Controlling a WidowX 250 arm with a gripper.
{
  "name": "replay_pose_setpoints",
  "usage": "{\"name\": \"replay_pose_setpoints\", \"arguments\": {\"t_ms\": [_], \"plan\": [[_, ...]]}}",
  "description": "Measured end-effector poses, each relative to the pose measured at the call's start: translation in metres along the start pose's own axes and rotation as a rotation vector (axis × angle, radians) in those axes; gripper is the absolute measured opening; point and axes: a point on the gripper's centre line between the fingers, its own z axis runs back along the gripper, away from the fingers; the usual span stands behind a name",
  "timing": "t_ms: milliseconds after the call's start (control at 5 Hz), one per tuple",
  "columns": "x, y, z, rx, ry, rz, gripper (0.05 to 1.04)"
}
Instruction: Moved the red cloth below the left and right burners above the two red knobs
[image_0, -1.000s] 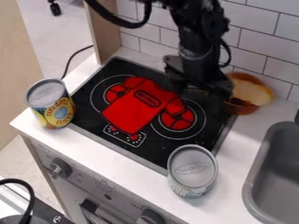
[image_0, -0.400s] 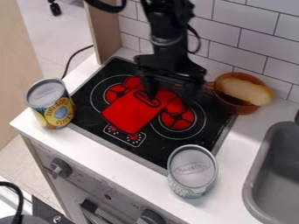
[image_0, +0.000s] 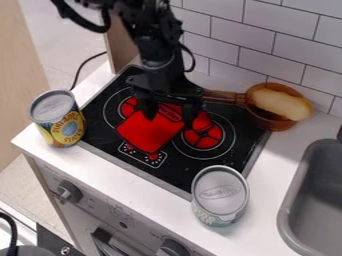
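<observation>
where one red cloth (image_0: 148, 132) lies, one gripper (image_0: 170, 118) hangs, two fingers (image_0: 149, 108) spread wide.

counter (image_0: 270, 160) bears stovetop (image_0: 107, 131), pan (image_0: 267, 122), two cans (image_0: 220, 192)

Black two-finger gripper (image_0: 169, 114), fingers apart, over red fabric cloth (image_0: 148, 133) on flat black stovetop (image_0: 194, 166); round amber long-handled pan (image_0: 268, 122) at right.

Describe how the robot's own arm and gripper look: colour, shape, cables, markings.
The arm is black, built of chunky, jointed segments. A thick black cable loops off its upper part, and a thinner dark one curves beside the lower part. The gripper is black too, with a wide crossbar and two short fingers. I can make out no markings.
</observation>
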Motion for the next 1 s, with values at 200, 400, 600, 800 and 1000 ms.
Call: {"name": "replay_pose_setpoints", "arguments": {"t_ms": [200,400,600,800,1000], "plan": [[0.003,0.013,-0.015,0.02,0.029,0.023,0.999],[0.004,0.017,-0.033,0.074,0.015,0.027,0.999],[0.01,0.019,-0.034,0.068,0.011,0.029,0.967],[0.013,0.021,-0.037,0.053,0.016,0.023,0.704],[0.019,0.023,-0.039,0.06,0.019,0.035,0.414]]}}
